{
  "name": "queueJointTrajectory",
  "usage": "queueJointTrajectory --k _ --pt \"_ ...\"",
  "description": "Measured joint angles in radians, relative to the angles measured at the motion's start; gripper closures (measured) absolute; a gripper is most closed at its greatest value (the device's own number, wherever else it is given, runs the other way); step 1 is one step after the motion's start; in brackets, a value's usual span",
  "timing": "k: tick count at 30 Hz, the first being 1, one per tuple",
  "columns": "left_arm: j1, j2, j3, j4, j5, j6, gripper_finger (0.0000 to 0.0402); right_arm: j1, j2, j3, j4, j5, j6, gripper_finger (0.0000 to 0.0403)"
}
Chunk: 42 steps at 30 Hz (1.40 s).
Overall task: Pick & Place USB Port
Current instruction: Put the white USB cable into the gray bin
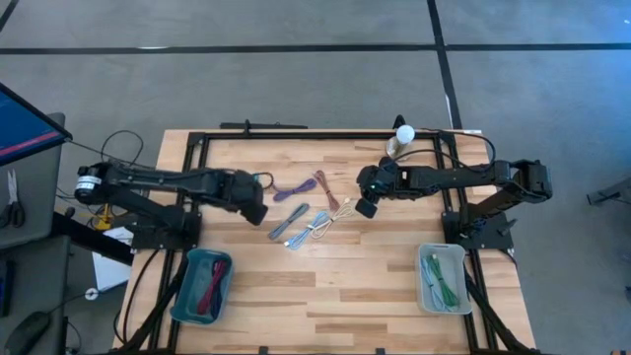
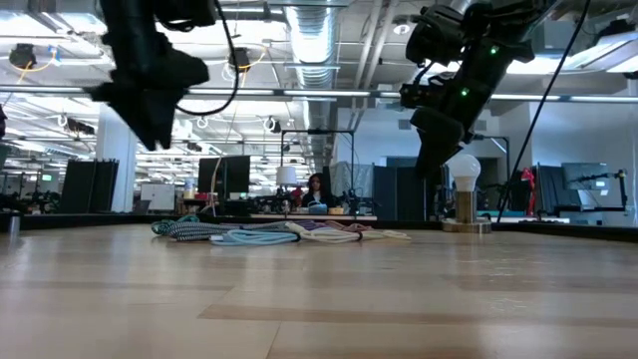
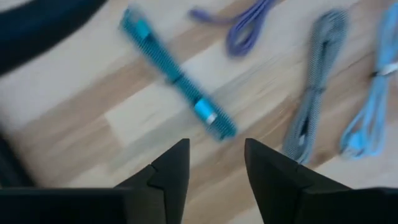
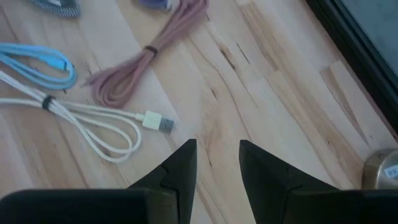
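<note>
The USB cables lie bundled in a loose cluster at the middle of the wooden surface [image 1: 345, 296], between the two arms: a grey braided cable [image 1: 287, 223], a light blue cable [image 1: 309, 229], a white cable [image 1: 340, 211], a pink cable [image 1: 323, 181] and a purple cable [image 1: 290, 191]. A teal cable [image 3: 177, 79] shows blurred in the left wrist view, just beyond the left hand's fingers; whether it rests on the wood or is in the air I cannot tell.

Largest of the surrounding things are the two bins near the front edge: a teal bin [image 1: 183, 294] holding red and dark cables on the left, and a grey bin [image 1: 422, 284] holding green and blue cables on the right. A lamp [image 1: 402, 136] stands at the far edge behind the right arm.

The left hand [image 1: 258, 209] hovers beside the cluster, fingers parted and empty. The right hand [image 1: 365, 207] hangs above the white cable's plug, fingers apart, gripping nothing.
</note>
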Motion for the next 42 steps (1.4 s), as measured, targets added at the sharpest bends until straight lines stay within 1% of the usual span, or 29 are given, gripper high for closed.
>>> queueJointTrajectory --k 2,5,7,9,12,15,19,22,26,29,33,40,42 --pt "0.025 0.000 0.000 0.079 0.004 0.112 0.0245 0.002 0.000 0.000 0.024 0.000 0.000 0.0290" --pt "0.044 0.000 0.000 0.241 0.005 0.354 0.0250 0.015 0.000 0.000 0.075 -0.005 0.000 0.0290" --pt "0.050 0.000 0.000 0.357 0.006 0.491 0.0257 0.028 0.000 0.000 0.103 -0.034 0.000 0.0290" --pt "0.056 -0.011 0.000 0.437 0.006 0.597 0.0267 0.039 0.000 0.003 0.113 -0.085 0.000 0.0290" --pt "0.061 -0.059 0.000 0.460 0.004 0.710 0.0282 0.061 0.000 0.007 0.114 -0.154 0.000 0.0290" --pt "0.060 -0.136 0.000 0.461 -0.003 0.798 0.0295 0.079 0.000 0.007 0.119 -0.206 0.000 0.0290" --pt "0.060 -0.259 0.000 0.464 -0.043 0.854 0.0303 0.097 0.000 0.007 0.171 -0.240 0.001 0.0288" --pt "0.060 -0.340 0.000 0.466 -0.045 0.864 0.0304 0.108 0.000 0.007 0.212 -0.240 -0.008 0.0278" --pt "0.060 -0.404 0.000 0.463 -0.044 0.883 0.0303 0.128 0.000 0.007 0.219 -0.240 -0.130 0.0249" --pt "0.059 -0.418 0.000 0.462 -0.045 0.928 0.0303 0.137 0.000 0.007 0.204 -0.259 -0.222 0.0221" --pt "0.059 -0.416 0.000 0.462 -0.045 0.958 0.0303 0.139 0.000 0.007 0.183 -0.321 -0.238 0.0193" --pt "0.059 -0.415 0.000 0.462 -0.045 1.002 0.0302 0.139 0.000 0.007 0.149 -0.321 -0.233 0.0168" --pt "0.059 -0.415 0.000 0.462 -0.045 1.002 0.0302 0.128 0.030 0.008 0.126 -0.321 -0.222 0.0168"
